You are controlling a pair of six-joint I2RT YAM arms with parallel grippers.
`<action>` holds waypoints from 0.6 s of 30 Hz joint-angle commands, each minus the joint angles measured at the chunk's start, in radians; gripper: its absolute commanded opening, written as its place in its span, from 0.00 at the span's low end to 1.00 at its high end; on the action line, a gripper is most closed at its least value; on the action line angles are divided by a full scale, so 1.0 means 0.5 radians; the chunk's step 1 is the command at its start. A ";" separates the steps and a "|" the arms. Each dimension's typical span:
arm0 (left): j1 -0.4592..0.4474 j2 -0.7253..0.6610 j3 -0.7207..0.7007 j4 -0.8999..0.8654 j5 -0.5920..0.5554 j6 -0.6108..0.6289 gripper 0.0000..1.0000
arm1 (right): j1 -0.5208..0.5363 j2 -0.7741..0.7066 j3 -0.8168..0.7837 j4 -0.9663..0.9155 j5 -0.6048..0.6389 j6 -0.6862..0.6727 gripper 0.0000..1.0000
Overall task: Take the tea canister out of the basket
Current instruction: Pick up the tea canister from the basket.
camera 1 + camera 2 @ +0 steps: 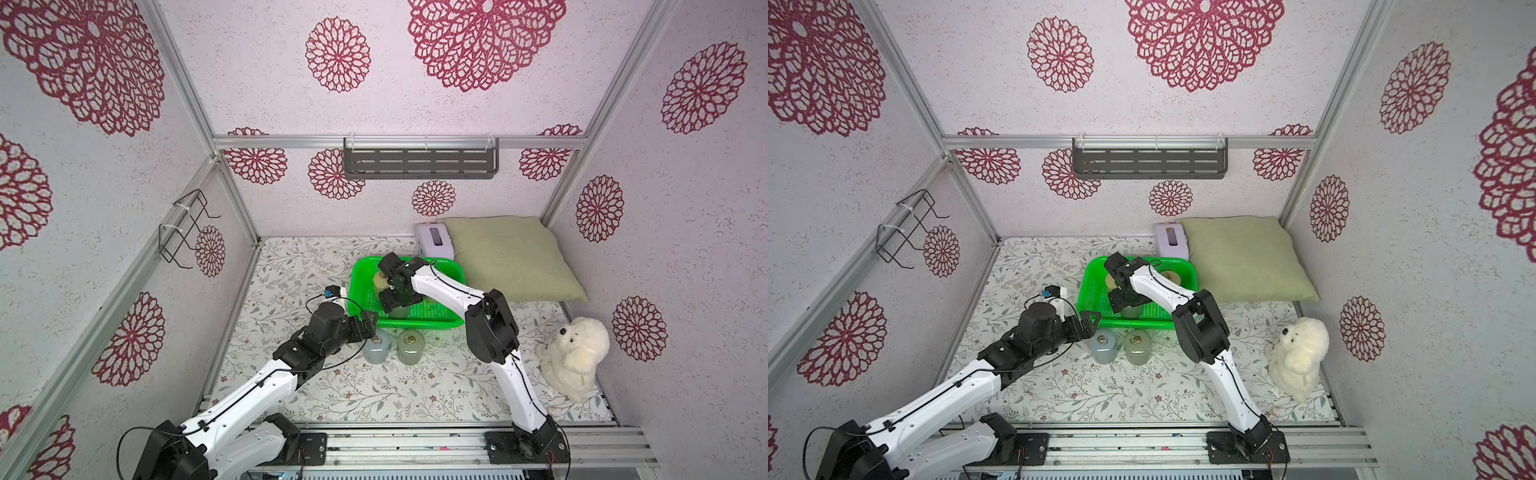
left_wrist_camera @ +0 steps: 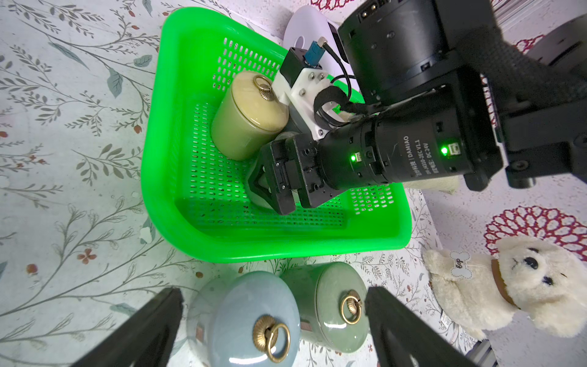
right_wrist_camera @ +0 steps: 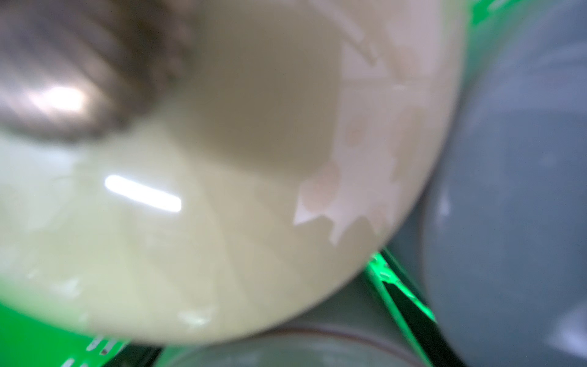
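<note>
**A:** ok so what are the fingers actually doing here?

**B:** Left fingers [image 2: 152,321] are spread wide with nothing in them. They hang right over the blue canister [image 2: 254,314], which stands on the bench [image 1: 374,395] beside a green canister [image 2: 330,305], both just outside the front rim of the basket [image 1: 409,323]. Right fingers [image 2: 252,184] are down inside the basket, at a greyish tea canister [image 1: 1131,312] near the front wall. Honestly can't tell if they've clamped it or are only straddling it, since the right wrist view is a blurry mess.

**A:** so which step is this?

**B:** I'd say the grab itself. The canister looks like it's sitting on the basket floor, not lifted.

**A:** and next?

**B:** Get a firm pinch, then pull straight up until it clears the rim. There's a cream canister [image 2: 247,117] just behind it in there, so no swinging backward. It looks glazed and slick, so a loose grip could let it slide.
</note>
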 commanded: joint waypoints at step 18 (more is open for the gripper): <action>0.006 -0.030 -0.030 0.041 0.027 0.004 0.97 | 0.037 -0.532 0.152 -0.326 0.124 -0.028 0.74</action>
